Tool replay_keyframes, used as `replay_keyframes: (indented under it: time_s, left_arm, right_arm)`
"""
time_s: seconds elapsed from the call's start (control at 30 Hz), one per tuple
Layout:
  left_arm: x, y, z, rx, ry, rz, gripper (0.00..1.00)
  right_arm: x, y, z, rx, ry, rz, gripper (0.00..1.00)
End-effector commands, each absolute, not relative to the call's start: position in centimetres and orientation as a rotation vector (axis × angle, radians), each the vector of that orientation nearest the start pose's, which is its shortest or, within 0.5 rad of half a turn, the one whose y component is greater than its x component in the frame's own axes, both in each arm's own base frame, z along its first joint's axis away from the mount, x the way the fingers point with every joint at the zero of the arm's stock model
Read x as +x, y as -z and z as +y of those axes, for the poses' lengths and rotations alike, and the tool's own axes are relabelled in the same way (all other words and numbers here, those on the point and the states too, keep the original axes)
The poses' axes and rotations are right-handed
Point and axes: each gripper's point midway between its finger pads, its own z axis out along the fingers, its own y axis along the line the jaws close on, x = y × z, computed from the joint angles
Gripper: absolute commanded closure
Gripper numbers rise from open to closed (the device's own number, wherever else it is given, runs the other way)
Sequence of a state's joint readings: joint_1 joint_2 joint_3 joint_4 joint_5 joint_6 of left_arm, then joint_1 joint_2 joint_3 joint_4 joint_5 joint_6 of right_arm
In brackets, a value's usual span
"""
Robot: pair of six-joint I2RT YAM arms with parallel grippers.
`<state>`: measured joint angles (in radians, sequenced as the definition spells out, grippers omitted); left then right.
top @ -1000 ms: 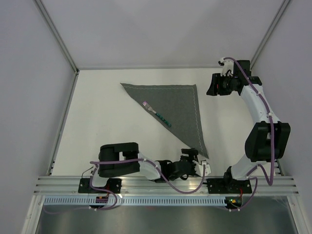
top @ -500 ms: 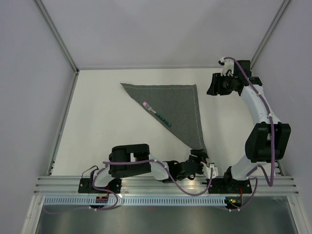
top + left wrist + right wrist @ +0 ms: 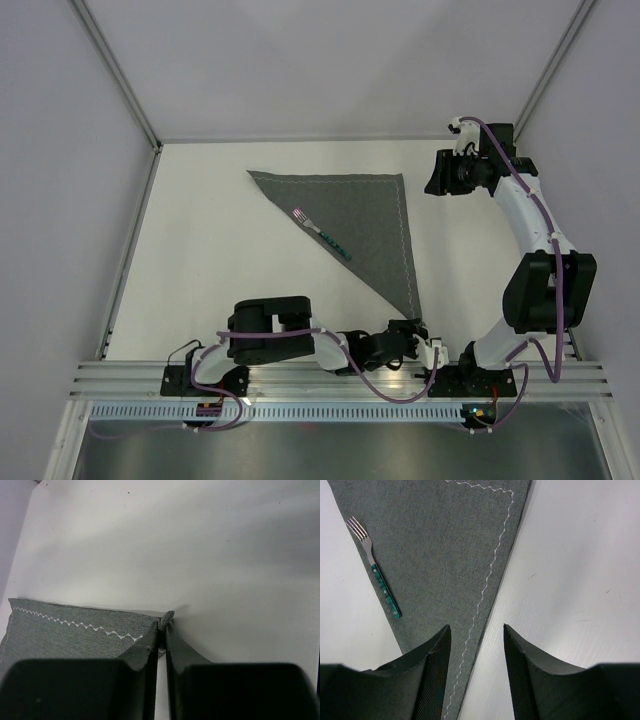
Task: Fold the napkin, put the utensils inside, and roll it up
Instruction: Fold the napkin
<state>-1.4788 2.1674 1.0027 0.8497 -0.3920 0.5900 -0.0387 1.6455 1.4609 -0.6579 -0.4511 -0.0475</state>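
napkin: dark grey, folded to a triangle, flat on the white table; its sharp point lies nearest the arm bases and its straight edge runs along the far side.
left claw: low at the near point of the napkin, jaws almost together, pinching the tip of the cloth between them.
fork: on the napkin, along the slanted fold, tines far-left, teal handle near-right.
right claw: raised beside the far right corner, jaws apart, nothing between them.
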Motion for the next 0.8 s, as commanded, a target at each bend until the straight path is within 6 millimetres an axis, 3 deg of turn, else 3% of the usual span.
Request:
replay_keyframes:
  time_s: [0.0,0.03,0.13,0.3,0.37,0.4,0.47,0.5,0.57,0.6,0.67,0.7,0.77]
  left_arm:
    - [13.4,-2.9,-52.2,1.469,0.231,1.147,0.89]
    - [13.5,-3.2,-52.3,1.461,0.234,1.15,0.98]
    - [13.3,-3.7,-52.4,1.456,0.257,1.172,0.98]
    - [14.4,-6.7,-52.4,1.32,0.374,1.291,0.98]
    - [16.4,-7.5,-51.7,1.226,0.429,1.399,0.98]
    - [17.2,-9.4,-51.5,1.164,0.463,1.419,0.98]
    - [20.0,-10.3,-50.1,1.045,0.523,1.531,0.98]
    - [21.0,-11.8,-49.6,0.979,0.564,1.555,0.98]
    - [24.3,-12.7,-47.9,0.816,0.68,1.677,0.98]
    - [27.1,-12.7,-46.0,0.73,0.681,1.737,0.98]
    - [28.7,-13.7,-44.6,0.598,0.791,1.802,0.98]
    - [30.8,-14.0,-42.6,0.52,0.789,1.826,0.98]
    - [32.6,-14.0,-40.8,0.4,0.802,1.876,0.98]
  right_arm:
    - [41.8,-20.4,6.2,-0.227,-0.513,2.302,0.48]
    - [41.8,-20.4,6.2,-0.225,-0.512,2.302,0.48]
    - [41.8,-20.3,6.2,-0.228,-0.512,2.303,0.48]
    - [41.8,-20.3,6.2,-0.226,-0.512,2.303,0.49]
    - [41.8,-20.3,6.3,-0.228,-0.515,2.306,0.49]
    - [41.8,-20.3,6.2,-0.227,-0.514,2.304,0.49]
    - [41.8,-20.3,6.3,-0.23,-0.516,2.305,0.49]
    - [41.8,-20.3,6.2,-0.228,-0.517,2.304,0.49]
    - [41.7,-20.4,6.4,-0.231,-0.522,2.304,0.49]
    - [41.7,-20.4,6.3,-0.229,-0.521,2.304,0.49]
    - [41.7,-20.4,6.4,-0.232,-0.526,2.303,0.49]
    - [41.6,-20.3,6.4,-0.232,-0.528,2.306,0.49]
    - [41.7,-20.3,6.5,-0.235,-0.531,2.305,0.49]
